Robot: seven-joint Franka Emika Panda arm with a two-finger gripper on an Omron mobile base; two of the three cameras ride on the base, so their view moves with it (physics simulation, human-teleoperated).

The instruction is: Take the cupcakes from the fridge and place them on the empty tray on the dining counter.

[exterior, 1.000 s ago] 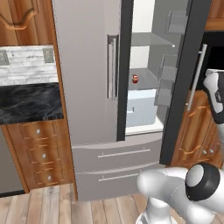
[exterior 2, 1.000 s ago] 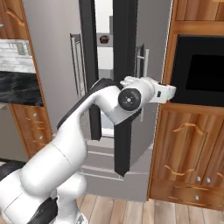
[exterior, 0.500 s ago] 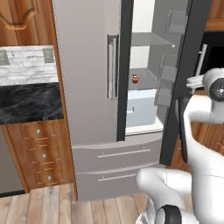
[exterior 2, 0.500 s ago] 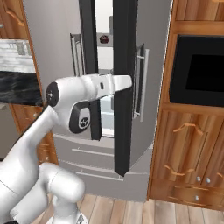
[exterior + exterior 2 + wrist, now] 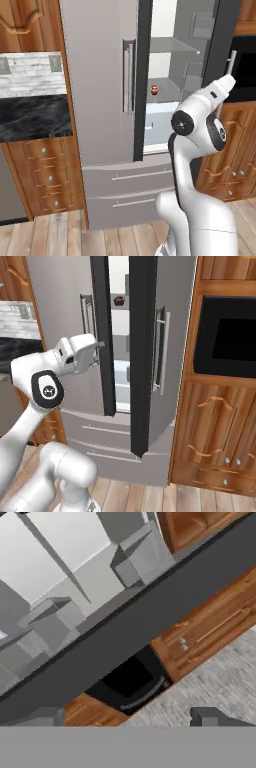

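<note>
The fridge (image 5: pixel 100 100) stands with its right door (image 5: pixel 142 356) swung open and its white inside showing. A cupcake with a red top (image 5: pixel 154 90) sits on a middle shelf. A dark chocolate cupcake (image 5: pixel 119 300) sits on a higher shelf. My gripper (image 5: pixel 98 348) hangs in front of the opening, about level with the middle shelf and short of both cupcakes. In the hand view its fingertips (image 5: pixel 42 716) stand wide apart with nothing between them, so it is open. My gripper (image 5: pixel 227 81) also points up and right near the door's dark edge. The tray and the dining counter are out of view.
The open door's dark edge (image 5: pixel 125 637) and its grey bins (image 5: pixel 142 557) cross the hand view. A black built-in oven (image 5: pixel 230 341) sits in wooden cabinets to the right. A black marble countertop (image 5: pixel 30 120) over wooden drawers lies left of the fridge.
My arm has swung round. In the right base view the hand moved left, from in front of the open door to the left side of the fridge opening.
</note>
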